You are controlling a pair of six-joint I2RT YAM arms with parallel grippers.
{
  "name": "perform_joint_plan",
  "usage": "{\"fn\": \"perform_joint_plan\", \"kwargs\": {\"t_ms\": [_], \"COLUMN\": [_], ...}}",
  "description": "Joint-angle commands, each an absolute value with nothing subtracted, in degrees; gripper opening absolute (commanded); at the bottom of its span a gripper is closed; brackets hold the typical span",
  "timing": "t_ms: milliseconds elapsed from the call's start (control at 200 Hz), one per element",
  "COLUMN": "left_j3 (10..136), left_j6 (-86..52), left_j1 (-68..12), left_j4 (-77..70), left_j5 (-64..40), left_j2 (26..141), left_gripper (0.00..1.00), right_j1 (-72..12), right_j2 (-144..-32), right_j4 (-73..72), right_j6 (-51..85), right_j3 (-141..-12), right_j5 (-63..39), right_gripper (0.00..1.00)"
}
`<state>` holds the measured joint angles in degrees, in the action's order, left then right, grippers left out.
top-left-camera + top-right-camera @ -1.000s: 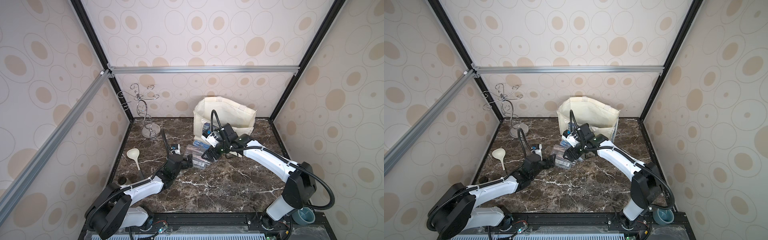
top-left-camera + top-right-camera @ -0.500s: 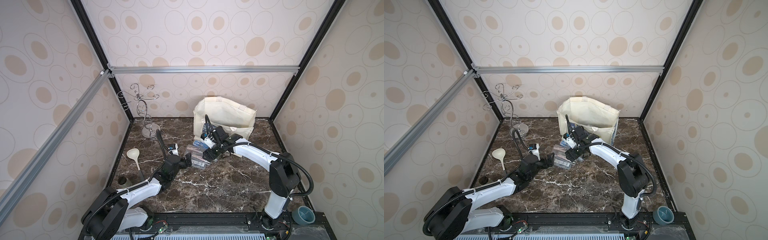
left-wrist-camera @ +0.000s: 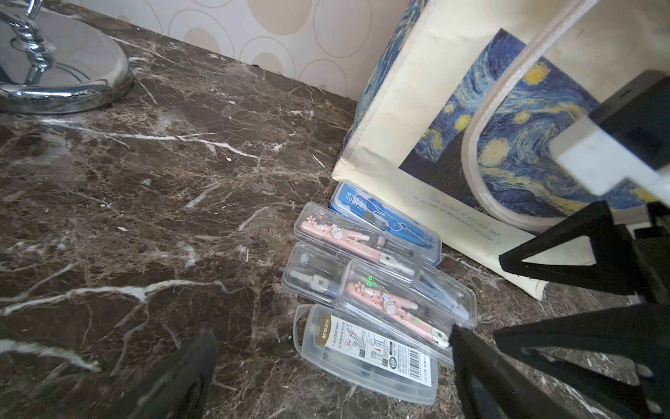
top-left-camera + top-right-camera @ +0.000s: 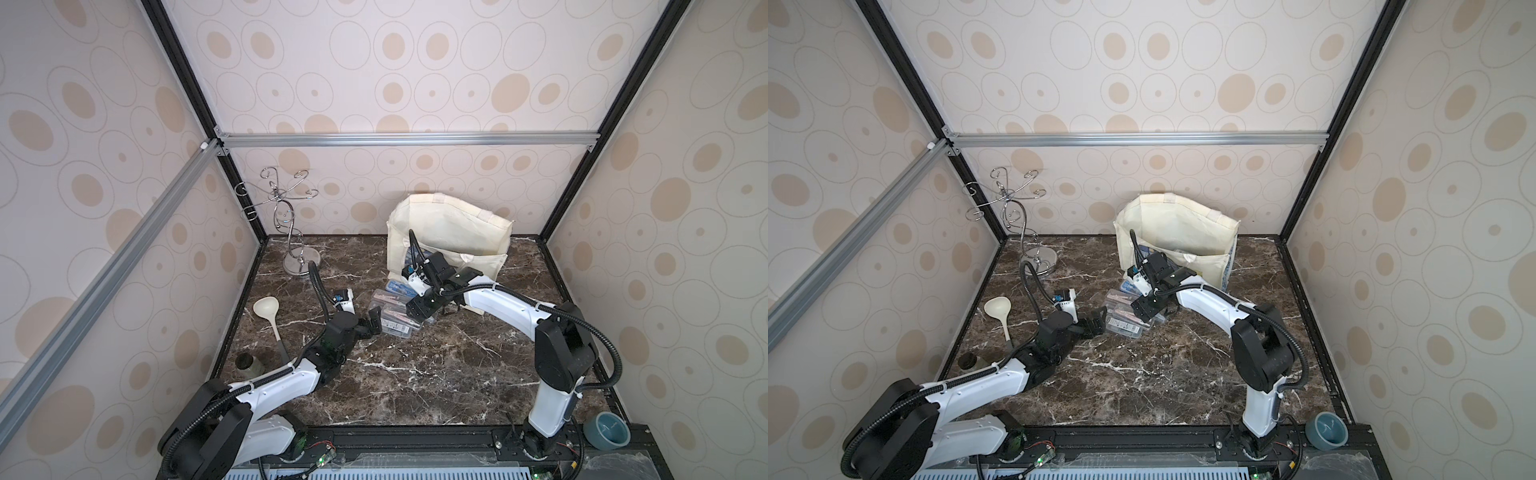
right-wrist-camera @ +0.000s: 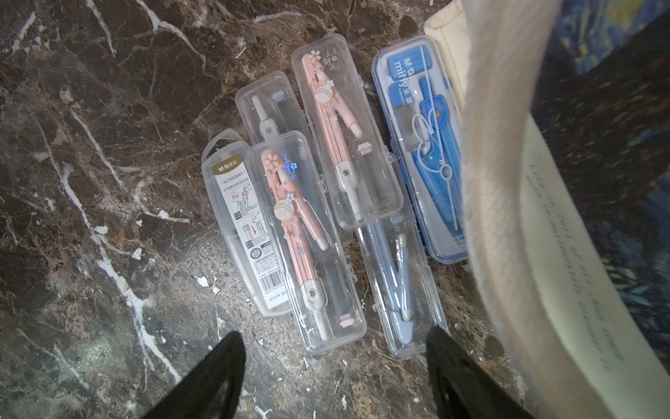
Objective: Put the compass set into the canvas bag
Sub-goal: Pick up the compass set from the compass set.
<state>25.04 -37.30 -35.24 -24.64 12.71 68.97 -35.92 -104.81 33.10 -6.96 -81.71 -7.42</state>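
Marble tabletop (image 4: 415,374) takes up the lower middle of both top views. The canvas bag (image 4: 449,232) stands just behind the right claw (image 4: 419,309), which hangs with jaws apart over a pile of compass sets (image 4: 395,318). The left claw (image 4: 374,322), spread wide, sits beside the pile. From the left wrist, the cases lie just ahead, against the bag's printed front. From the right wrist, a pink compass set (image 5: 311,246) lies just ahead, between the fingers (image 5: 217,373). The reach seems to be in hand; next, probably lower and close across one case's narrow width.
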Motion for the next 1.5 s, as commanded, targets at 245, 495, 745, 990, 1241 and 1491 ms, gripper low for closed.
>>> {"fn": "perform_joint_plan", "kwargs": {"t_ms": [245,495,745,990,1241,1491], "left_j3": [23.91,24.65,24.09,23.73,23.99,23.43], "left_j6": [-39.29,-38.28,-38.1,-38.44,-38.36,-38.58], "left_j1": [-34.52,-34.37,-34.1,-33.86,-33.67,-33.56], "left_j4": [-27.34,-26.56,-25.58,-26.14,-26.9,-27.41], "left_j5": [12.0,10.63,11.08,11.07,10.09,9.77], "left_j2": [67.5,67.59,66.93,67.65,69.15,68.95], "left_gripper": [1.0,1.0,1.0,1.0,1.0,1.0], "right_j1": [-35.82,-35.31,-35.15,-35.37,-36.55,-38.57], "right_j2": [-107.23,-106.97,-108.17,-108.19,-110.59,-112.37], "right_j4": [34.12,34.44,35.4,33.58,31.8,28.24], "right_j6": [-8.47,-8.92,-9.03,-8.51,-7.83,-8.34], "right_j3": [-83.63,-83.34,-83.57,-81.71,-81.56,-80.51], "right_j5": [-5.8,-6.67,-9.72,-13.28,-12.22,-8.09], "right_gripper": [0.8,0.79,0.74,0.71,0.71,0.71]}}
